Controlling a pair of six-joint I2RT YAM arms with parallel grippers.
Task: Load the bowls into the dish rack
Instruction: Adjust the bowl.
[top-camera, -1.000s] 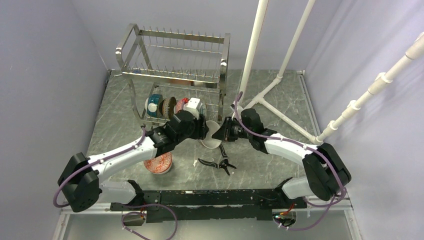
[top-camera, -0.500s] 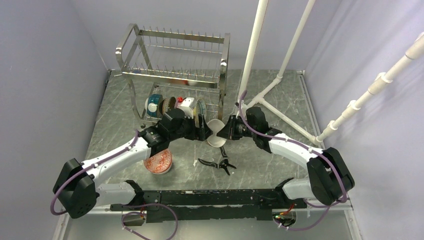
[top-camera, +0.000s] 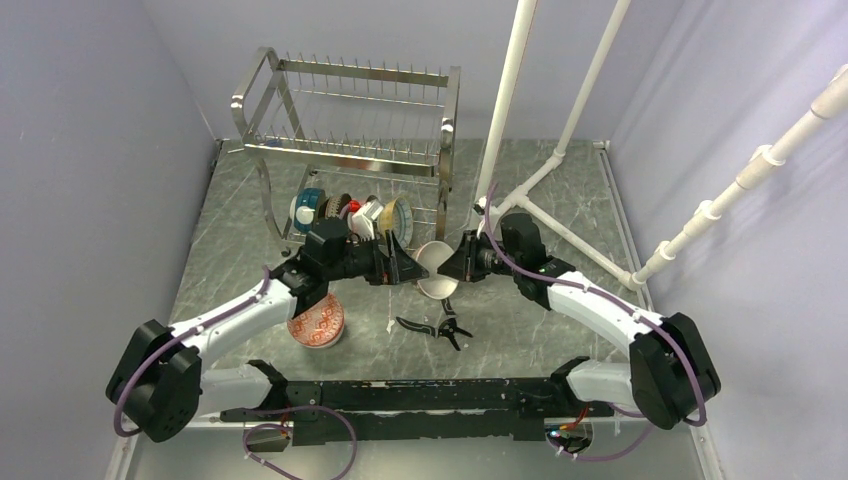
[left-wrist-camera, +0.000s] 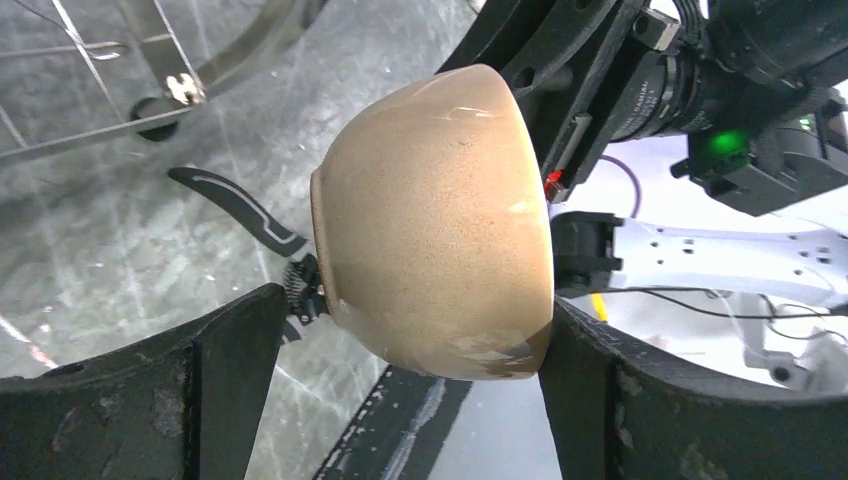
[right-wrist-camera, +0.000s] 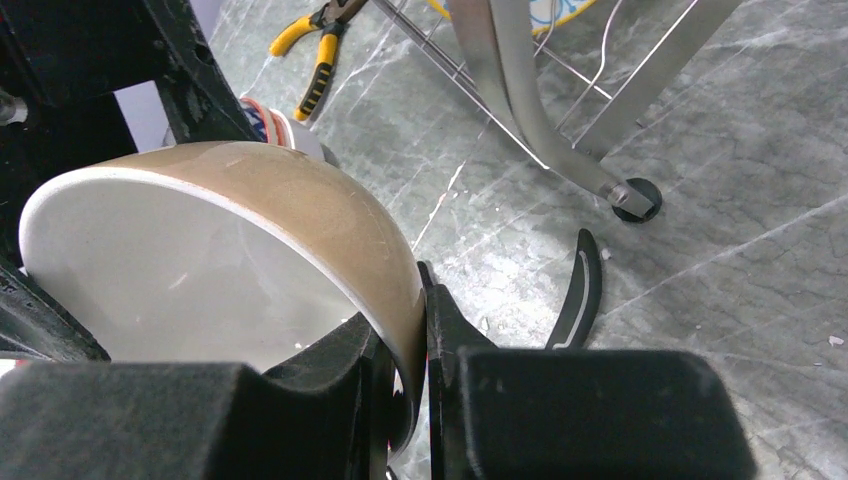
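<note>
One tan bowl (top-camera: 435, 268) is held at its rim by the right gripper (top-camera: 452, 268), with the left gripper (top-camera: 408, 268) spread wide beside it.
From above, the bowl is seen at frame centre, just below the dish rack (top-camera: 350, 110), on whose lower tier four bowls (top-camera: 350, 215) are stood on edge; a red-patterned bowl (top-camera: 316, 325) and a black clamp (top-camera: 437, 327) are set on the table (top-camera: 230, 230) lower down. From the left wrist, the bowl is seen on its side between the parted fingers (left-wrist-camera: 230, 390), with a gap at the left one. From the right wrist, the rim is seen pinched between closed fingers (right-wrist-camera: 330, 375) at the bottom edge, yellow-handled pliers (right-wrist-camera: 320, 50) at the top.
</note>
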